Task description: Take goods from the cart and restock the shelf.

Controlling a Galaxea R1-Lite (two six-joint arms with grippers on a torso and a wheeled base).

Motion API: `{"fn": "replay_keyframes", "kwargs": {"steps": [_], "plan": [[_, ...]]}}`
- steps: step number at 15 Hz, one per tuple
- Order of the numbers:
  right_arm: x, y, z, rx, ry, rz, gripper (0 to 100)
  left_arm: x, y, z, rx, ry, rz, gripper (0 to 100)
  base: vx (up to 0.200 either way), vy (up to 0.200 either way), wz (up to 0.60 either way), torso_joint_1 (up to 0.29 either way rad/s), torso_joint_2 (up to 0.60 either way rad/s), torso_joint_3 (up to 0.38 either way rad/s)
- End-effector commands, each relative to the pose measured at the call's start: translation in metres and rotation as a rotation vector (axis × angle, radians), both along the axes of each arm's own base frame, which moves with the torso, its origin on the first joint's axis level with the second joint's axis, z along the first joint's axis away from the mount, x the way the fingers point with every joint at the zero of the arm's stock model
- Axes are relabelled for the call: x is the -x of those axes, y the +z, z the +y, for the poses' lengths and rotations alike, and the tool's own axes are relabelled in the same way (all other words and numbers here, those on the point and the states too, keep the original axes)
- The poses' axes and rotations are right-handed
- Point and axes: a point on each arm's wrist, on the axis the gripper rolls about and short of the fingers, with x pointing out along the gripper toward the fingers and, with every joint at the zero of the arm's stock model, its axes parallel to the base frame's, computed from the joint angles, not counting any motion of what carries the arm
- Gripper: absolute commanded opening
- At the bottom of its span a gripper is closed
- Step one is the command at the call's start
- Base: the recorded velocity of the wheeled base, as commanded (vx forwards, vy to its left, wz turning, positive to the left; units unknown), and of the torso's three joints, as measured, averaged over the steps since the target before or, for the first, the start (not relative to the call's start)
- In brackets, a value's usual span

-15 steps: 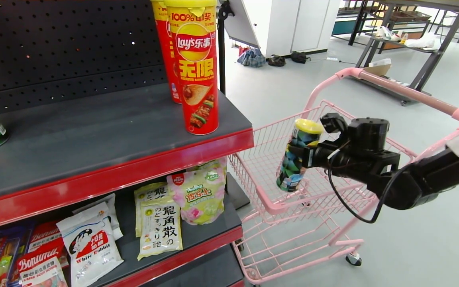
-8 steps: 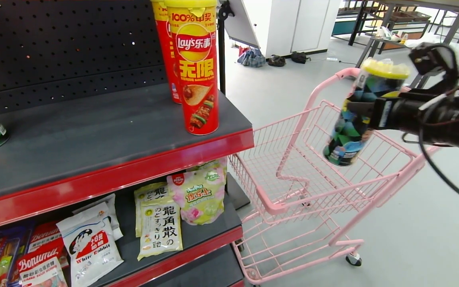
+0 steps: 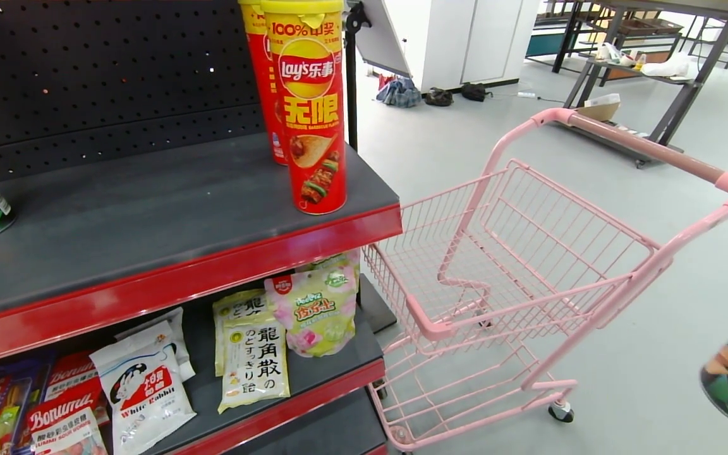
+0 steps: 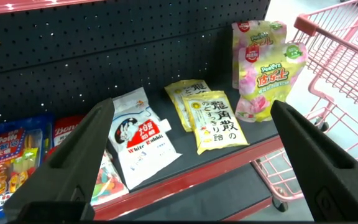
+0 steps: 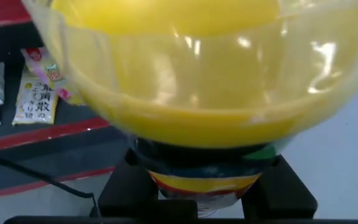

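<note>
Before the lower shelf [image 4: 191, 165] and its snack bags [image 4: 216, 121], left gripper [image 4: 191, 109] spread wide, holding nothing. At the upper shelf's [image 3: 149, 208] right front corner, two red chip cans [image 3: 310, 107] upright. Right of the shelf, the pink cart [image 3: 591, 126]. Off the cart's right side, right gripper [image 5: 204, 190] clamped on a yellow-lidded can [image 5: 197, 74].
</note>
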Motion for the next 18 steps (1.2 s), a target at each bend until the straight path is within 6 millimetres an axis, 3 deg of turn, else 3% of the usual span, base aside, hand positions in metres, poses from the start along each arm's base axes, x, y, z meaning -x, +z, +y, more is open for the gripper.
{"fn": "replay_keyframes", "kwargs": {"steps": [1,8,18], "plan": [[0.046,-0.027,-0.011,0.058,-0.054,-0.079,0,0.000,0.000,0.000,0.001,0.001,0.001,100,0.000,0.000,0.00,0.000,0.00,0.000],[0.065,-0.060,-0.014,0.092,-0.065,-0.094,0,0.000,0.000,0.000,0.001,0.001,0.001,100,0.000,0.000,0.00,0.009,-0.03,-0.018],[0.061,-0.070,-0.013,0.101,-0.064,-0.056,0,0.000,0.000,0.000,0.001,0.001,0.001,100,0.000,0.000,0.00,0.180,-0.53,-0.348]]}}
